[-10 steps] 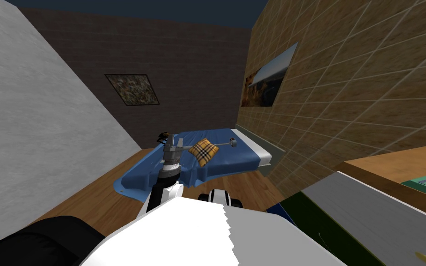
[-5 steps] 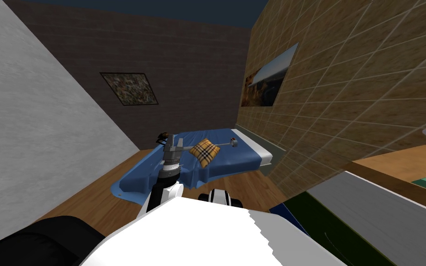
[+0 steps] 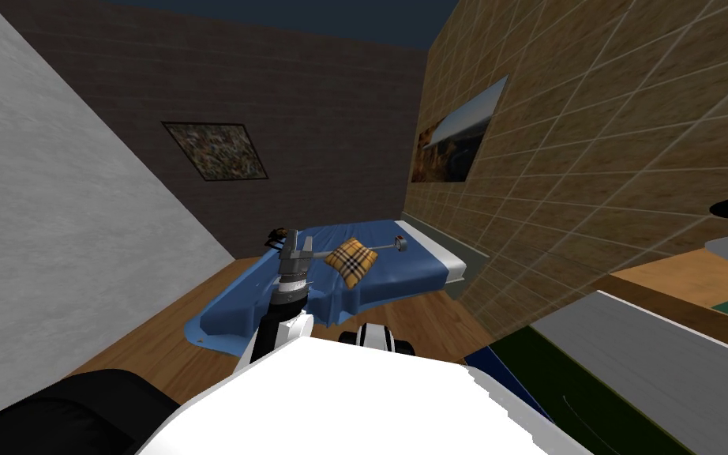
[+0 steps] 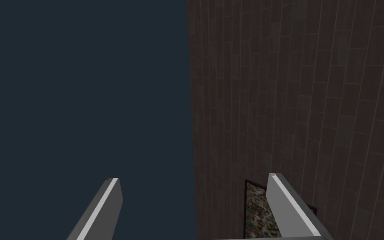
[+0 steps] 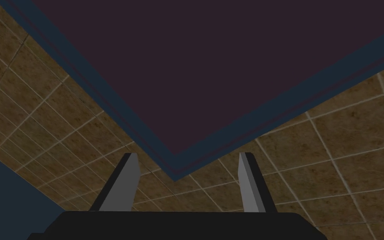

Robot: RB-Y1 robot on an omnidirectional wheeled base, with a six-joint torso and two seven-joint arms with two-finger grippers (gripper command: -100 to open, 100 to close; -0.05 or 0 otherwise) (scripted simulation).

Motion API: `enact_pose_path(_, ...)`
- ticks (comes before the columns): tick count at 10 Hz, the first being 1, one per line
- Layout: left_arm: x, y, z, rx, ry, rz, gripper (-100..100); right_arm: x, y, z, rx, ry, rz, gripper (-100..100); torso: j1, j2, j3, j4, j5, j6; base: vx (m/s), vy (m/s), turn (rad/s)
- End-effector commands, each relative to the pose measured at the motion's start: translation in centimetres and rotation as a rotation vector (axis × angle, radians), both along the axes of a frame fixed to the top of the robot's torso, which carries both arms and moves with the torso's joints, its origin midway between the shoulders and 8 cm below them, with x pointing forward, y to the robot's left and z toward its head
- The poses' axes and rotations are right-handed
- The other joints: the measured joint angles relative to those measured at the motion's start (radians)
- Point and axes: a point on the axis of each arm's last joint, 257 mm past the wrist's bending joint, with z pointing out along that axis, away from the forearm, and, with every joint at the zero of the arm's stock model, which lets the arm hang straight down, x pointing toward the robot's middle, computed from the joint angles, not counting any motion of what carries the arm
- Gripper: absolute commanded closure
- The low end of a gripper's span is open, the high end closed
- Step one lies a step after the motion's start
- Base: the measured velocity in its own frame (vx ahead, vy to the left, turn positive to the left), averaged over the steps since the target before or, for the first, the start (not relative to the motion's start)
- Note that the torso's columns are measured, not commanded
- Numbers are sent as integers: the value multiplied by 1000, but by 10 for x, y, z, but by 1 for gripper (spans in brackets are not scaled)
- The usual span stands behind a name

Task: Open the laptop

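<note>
Your head camera had shifted slightly since the earlier frame. Left gripper (image 4: 193,179) and right gripper (image 5: 189,155) stood spread, empty. You could not tell the laptop's heading.

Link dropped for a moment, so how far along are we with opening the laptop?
Nothing looks done yet. The left pincer and right pincer are both open, holding nothing and pointed upward. In hand: only the approach; I face the bed, with a desk off to my right. Left: get to the laptop, catch its lid and lift it.
</note>
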Motion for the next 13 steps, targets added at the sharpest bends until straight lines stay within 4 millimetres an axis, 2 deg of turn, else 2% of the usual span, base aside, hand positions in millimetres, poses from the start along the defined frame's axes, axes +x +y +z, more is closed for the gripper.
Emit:
enact_pose_path(1,0,0,0,0,0,0,0,6,-2,-10,-42,4,28,100,-1,0,0,1,1,0,8,72,-66)
enact_pose_path(2,0,0,0,0,0,0,0,4,0,-5,-63,4,21,100,0,0,-1,0,1,0,12,59,-28)
enact_pose_path(3,0,0,0,0,0,0,0,10,-1,-14,-75,8,48,100,-1,0,-1,0,1,0,14,62,-43)
enact_pose_path(5,0,0,0,0,0,0,0,8,1,-8,-88,5,41,100,-1,-1,-1,0,1,-1,3,47,-18)
enact_pose_path(6,0,0,0,0,0,0,0,2,-4,-19,-94,-20,36,100,-3,-1,-2,1,2,-1,8,20,15)
enact_pose_path(8,0,0,0,0,0,0,0,0,-2,-11,-128,-17,26,100,-4,-1,-1,1,0,0,8,18,-1)
enact_pose_path(9,0,0,0,0,0,0,0,-6,-7,-24,-123,-40,23,100,-3,0,-1,1,2,1,11,7,12)
enact_pose_path(11,0,0,0,0,0,0,0,-8,-3,-14,-167,-36,12,100,-5,1,0,1,-1,2,8,14,2)
enact_pose_path(12,0,0,0,0,0,0,0,-13,-7,-28,-158,-58,12,100,-4,2,0,2,1,2,11,8,6)
enact_pose_path(13,0,0,0,0,0,0,0,-15,-4,-22,-189,-55,5,100,-4,1,1,1,-2,2,11,15,7)
